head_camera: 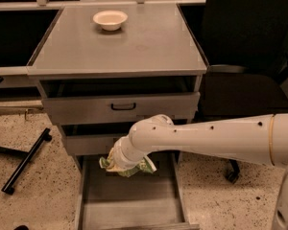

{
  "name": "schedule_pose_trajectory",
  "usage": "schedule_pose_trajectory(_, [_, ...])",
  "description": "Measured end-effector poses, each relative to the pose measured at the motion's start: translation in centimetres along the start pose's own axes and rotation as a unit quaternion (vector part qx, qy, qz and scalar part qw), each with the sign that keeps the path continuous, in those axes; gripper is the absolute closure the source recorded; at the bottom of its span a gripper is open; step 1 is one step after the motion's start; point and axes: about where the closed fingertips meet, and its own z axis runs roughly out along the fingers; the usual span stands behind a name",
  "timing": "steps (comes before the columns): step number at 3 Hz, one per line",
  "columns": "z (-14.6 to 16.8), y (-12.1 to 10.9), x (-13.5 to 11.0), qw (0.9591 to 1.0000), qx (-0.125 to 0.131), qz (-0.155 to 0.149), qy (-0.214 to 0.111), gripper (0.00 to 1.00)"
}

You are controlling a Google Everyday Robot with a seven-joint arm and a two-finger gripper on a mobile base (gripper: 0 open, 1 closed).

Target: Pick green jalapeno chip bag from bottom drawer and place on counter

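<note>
The gripper point(126, 161), in the lower middle of the frame, is gripping the green chip bag point(147, 166), its fingers closing on the crumpled foil, which is sticking out on both sides. The bag is hanging over the back part of the open bottom drawer point(129, 202), apparently clear of its floor. So the pick is looking done. The lift to the counter point(144, 47), at the upper middle where a bowl point(110, 19) is sitting, is waiting, and so is the release.

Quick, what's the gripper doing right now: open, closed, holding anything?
The gripper is closed on the green chip bag, over the open bottom drawer.
</note>
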Motion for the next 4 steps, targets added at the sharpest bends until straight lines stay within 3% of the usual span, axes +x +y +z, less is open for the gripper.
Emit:
schedule_pose_trajectory(1, [-3.8,-3.1,-2.7,0.9988,0.021,-0.044,-0.008,1.00])
schedule_pose_trajectory(2, [-11.4,-7.9,-8.1,0.9912,0.041,-0.123,-0.022,1.00])
schedule_pose_trajectory(3, [-17.6,-12.4,-12.1,0.9796,0.060,-0.191,-0.019,1.00])
schedule_pose_trajectory(4, [-20.4,-14.9,-13.6,0.9765,0.087,-0.195,-0.028,1.00])
